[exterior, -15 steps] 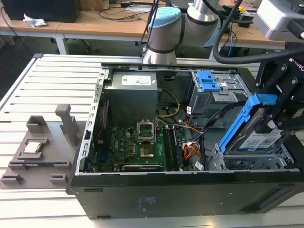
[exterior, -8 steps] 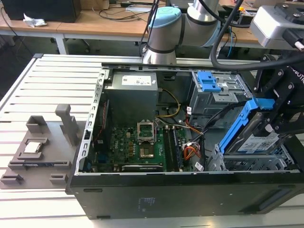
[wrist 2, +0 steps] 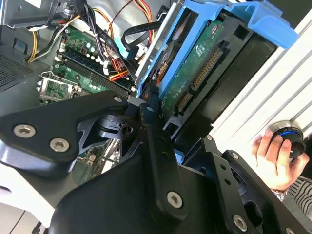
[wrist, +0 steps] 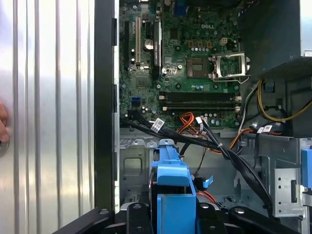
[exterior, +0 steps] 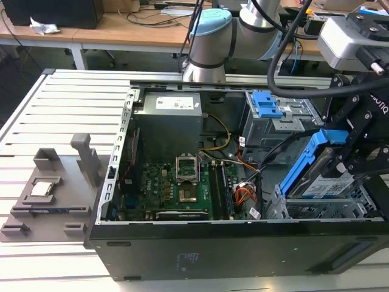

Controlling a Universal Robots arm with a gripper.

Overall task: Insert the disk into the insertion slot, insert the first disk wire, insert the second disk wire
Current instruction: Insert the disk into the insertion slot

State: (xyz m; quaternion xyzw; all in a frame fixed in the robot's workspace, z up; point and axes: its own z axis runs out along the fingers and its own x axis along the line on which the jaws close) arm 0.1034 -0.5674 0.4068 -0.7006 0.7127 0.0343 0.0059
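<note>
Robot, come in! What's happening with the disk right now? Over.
Gripper shut on disk. Disk tilted over the slot, not in yet. Black cables run close by the slot.

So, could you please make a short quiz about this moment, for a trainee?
1. True or false: the disk lies fully inside the slot.
2. The gripper is: A) open, B) shut on the disk, C) shut on nothing.
3. What colour is the frame around the disk?

Key: 1 false, because the disk is tilted above the slot; 2 B; 3 blue.
</note>
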